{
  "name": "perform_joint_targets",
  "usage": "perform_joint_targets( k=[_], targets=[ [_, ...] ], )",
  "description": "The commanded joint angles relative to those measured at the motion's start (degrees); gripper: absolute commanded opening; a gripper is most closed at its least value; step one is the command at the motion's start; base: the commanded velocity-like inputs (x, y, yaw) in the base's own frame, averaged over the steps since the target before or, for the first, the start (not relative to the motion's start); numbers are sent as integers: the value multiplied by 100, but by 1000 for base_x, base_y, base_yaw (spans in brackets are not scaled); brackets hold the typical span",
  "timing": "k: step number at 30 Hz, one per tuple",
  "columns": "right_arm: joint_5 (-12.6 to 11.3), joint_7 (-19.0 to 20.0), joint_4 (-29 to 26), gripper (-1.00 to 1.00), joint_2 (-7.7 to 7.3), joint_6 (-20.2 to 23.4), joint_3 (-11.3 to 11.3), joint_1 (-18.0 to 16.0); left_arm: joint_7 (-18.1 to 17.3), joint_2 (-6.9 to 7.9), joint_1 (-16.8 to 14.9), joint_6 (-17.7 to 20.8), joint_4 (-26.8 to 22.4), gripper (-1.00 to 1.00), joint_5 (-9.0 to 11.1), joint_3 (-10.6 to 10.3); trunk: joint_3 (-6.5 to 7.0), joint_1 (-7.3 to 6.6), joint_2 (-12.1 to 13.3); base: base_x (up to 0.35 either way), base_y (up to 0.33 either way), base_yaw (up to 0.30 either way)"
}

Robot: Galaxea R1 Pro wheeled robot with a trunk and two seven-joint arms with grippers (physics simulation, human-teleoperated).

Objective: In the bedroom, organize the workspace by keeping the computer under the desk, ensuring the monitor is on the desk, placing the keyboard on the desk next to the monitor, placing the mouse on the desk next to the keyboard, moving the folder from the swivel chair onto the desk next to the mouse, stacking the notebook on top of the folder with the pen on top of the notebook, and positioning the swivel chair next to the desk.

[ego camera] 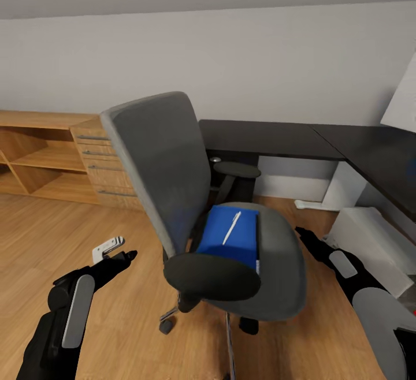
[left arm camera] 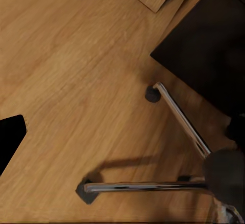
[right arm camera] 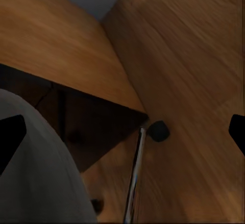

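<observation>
On the chair (ego camera: 231, 235) seat between our two arms lies the folder (ego camera: 228, 237), long axis running away from us, a pen (ego camera: 231, 227) on it. Our right gripper (ego camera: 309, 240), jaws wide, sits just beside the seat and nearer; our left gripper (ego camera: 118, 253), apparently open too, hangs behind the backrest.

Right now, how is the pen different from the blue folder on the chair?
The pen is white, while the folder is bright blue. The pen is a thin little stick; the folder is a wide flat rectangle that covers much of the chair seat. The pen lies slanted on top, and the folder lies underneath it on the seat. Both are on the chair, not on the desk.
</observation>
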Motion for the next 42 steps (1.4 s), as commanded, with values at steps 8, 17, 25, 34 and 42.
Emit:
perform_joint_targets(
  k=[8, 17, 25, 34, 42],
  targets=[
    [-20, 148, -11, 100, 49, 17, -48, -3, 36, -4, -4, 23, -10, 100, 61, 9, -5, -3, -2, -113, 0, 0],
    [-21, 242, -10, 100, 50, 16, -44, -3, 36, 4, -4, 23, -15, 100, 61, 14, -5, -3, -2, -100, 0, 147],
    [-21, 246, -10, 100, 50, 16, -42, -3, 37, 4, -4, 23, -15, 100, 61, 15, -5, -3, -2, -61, 0, 274],
    [-21, 246, -10, 100, 56, 16, -42, -3, 43, 3, -4, 23, -15, 100, 61, 14, -5, -3, -2, -2, 0, 277],
    [-21, 246, -10, 100, 58, 16, -43, -3, 44, -3, -4, 23, -15, 100, 61, 9, -5, -3, -2, 0, 0, 263]
  ],
)
